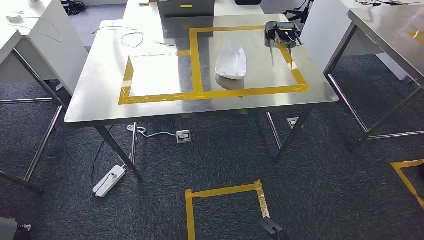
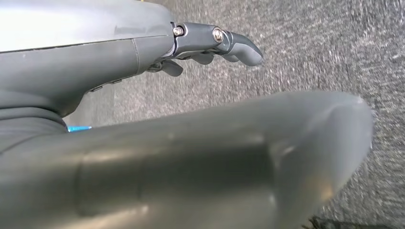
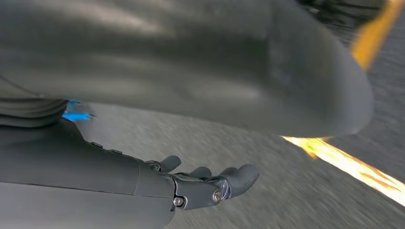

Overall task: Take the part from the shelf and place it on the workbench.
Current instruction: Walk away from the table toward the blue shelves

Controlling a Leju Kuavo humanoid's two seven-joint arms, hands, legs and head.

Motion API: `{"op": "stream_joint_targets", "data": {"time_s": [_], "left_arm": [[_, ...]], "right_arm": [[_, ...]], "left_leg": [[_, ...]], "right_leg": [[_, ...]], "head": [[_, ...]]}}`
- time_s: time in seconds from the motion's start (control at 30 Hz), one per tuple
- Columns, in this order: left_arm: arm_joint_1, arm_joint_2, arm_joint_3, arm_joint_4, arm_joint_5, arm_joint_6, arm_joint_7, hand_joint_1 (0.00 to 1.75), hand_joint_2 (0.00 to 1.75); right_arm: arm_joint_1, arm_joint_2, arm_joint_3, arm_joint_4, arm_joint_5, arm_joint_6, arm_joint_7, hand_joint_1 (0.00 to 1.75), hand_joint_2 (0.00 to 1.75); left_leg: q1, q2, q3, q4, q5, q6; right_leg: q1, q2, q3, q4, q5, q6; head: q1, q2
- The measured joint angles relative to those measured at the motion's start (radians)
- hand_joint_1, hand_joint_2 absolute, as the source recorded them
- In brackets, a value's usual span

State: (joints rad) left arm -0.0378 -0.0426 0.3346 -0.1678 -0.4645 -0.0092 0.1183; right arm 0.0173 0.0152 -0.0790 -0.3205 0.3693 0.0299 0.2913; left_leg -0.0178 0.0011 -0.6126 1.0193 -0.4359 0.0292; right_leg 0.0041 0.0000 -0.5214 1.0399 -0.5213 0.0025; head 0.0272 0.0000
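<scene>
Both hands hang, seemingly empty, far from part.

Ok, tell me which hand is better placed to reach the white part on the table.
Right, narrowly. The white part lies on the table in the right-hand taped square. The left hand and right hand both hang empty over carpet.

Steel table on dark carpet, yellow floor tape.
</scene>
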Motion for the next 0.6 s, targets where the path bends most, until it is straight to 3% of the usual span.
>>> {"op": "stream_joint_targets", "data": {"time_s": [0.03, 0.13, 0.17, 0.23, 0.3, 0.33, 0.37, 0.4, 0.5, 0.53, 0.6], "left_arm": [[-0.001, 0.000, 0.000, 0.000, -0.001, 0.001, 0.000, 0.00, 0.00], [-0.002, 0.002, 0.000, 0.000, -0.001, 0.004, -0.002, 0.00, 0.00], [0.000, 0.001, 0.000, 0.000, 0.001, 0.008, -0.007, 0.00, 0.00], [0.001, 0.001, 0.000, 0.000, 0.009, 0.019, -0.023, 0.00, 0.00], [0.000, 0.001, -0.001, 0.000, 0.004, 0.028, -0.025, 0.00, 0.00], [0.000, 0.002, -0.001, 0.000, -0.007, 0.031, -0.015, 0.00, 0.00], [-0.001, 0.003, -0.003, 0.000, -0.019, 0.033, -0.002, 0.00, 0.00], [-0.001, 0.003, -0.005, -0.001, -0.029, 0.036, 0.011, 0.00, 0.00], [-0.013, 0.001, -0.011, -0.004, -0.041, 0.042, 0.031, 0.00, 0.00], [-0.017, 0.000, -0.014, -0.004, -0.045, 0.038, 0.036, 0.00, 0.00], [-0.023, -0.001, -0.023, -0.005, -0.060, 0.021, 0.044, 0.00, 0.00]], "right_arm": [[-0.004, 0.002, 0.000, 0.019, 0.003, -0.001, 0.009, 0.00, 0.00], [-0.011, 0.008, 0.000, 0.065, -0.001, -0.007, 0.025, 0.00, 0.00], [-0.014, 0.011, -0.004, 0.074, -0.020, -0.016, 0.025, 0.00, 0.00], [-0.020, 0.021, -0.030, 0.086, -0.097, -0.030, 0.004, 0.00, 0.00], [-0.022, 0.034, -0.078, 0.093, -0.166, -0.027, -0.042, 0.00, 0.00], [-0.023, 0.041, -0.098, 0.097, -0.179, -0.022, -0.068, 0.00, 0.00], [-0.024, 0.047, -0.110, 0.100, -0.177, -0.019, -0.091, 0.00, 0.00], [-0.025, 0.053, -0.118, 0.103, -0.171, -0.019, -0.111, 0.00, 0.00], [-0.030, 0.064, -0.132, 0.108, -0.160, -0.038, -0.164, 0.00, 0.00], [-0.033, 0.065, -0.136, 0.109, -0.162, -0.048, -0.183, 0.00, 0.00], [-0.039, 0.068, -0.149, 0.112, -0.172, -0.066, -0.211, 0.00, 0.00]], "left_leg": [[0.000, 0.004, -0.003, -0.001, 0.007, -0.005], [0.000, 0.004, -0.011, -0.005, 0.019, -0.021], [0.000, 0.002, -0.019, 0.011, 0.000, -0.028], [0.005, -0.002, -0.049, 0.101, -0.079, -0.041], [0.013, -0.001, -0.076, 0.226, -0.153, -0.052], [0.016, -0.001, -0.074, 0.259, -0.164, -0.057], [0.019, -0.001, -0.056, 0.257, -0.154, -0.060], [0.021, -0.001, -0.019, 0.215, -0.130, -0.062], [0.021, -0.005, 0.109, 0.020, -0.098, -0.059], [0.019, -0.007, 0.123, -0.010, -0.101, -0.054], [0.015, -0.007, 0.115, -0.015, -0.093, -0.039]], "right_leg": [[0.004, 0.001, 0.017, -0.033, -0.003, -0.005], [0.002, -0.002, 0.010, -0.053, 0.019, -0.021], [-0.001, -0.005, 0.004, -0.057, 0.028, -0.029], [-0.005, -0.008, -0.010, -0.060, 0.046, -0.037], [-0.006, -0.011, -0.034, -0.054, 0.061, -0.037], [-0.007, -0.013, -0.047, -0.050, 0.068, -0.036], [-0.008, -0.013, -0.060, -0.044, 0.074, -0.034], [-0.010, -0.013, -0.073, -0.038, 0.079, -0.030], [-0.013, -0.014, -0.102, -0.024, 0.096, -0.014], [-0.013, -0.015, -0.106, -0.023, 0.103, -0.009], [-0.013, -0.015, -0.109, -0.027, 0.120, 0.003]], "head": [[0.000, 0.000], [0.002, 0.000], [0.001, 0.000], [-0.001, 0.000], [-0.001, 0.000], [-0.001, 0.000], [-0.001, 0.000], [-0.001, 0.000], [-0.001, 0.000], [-0.001, 0.000], [-0.001, 0.000]]}}
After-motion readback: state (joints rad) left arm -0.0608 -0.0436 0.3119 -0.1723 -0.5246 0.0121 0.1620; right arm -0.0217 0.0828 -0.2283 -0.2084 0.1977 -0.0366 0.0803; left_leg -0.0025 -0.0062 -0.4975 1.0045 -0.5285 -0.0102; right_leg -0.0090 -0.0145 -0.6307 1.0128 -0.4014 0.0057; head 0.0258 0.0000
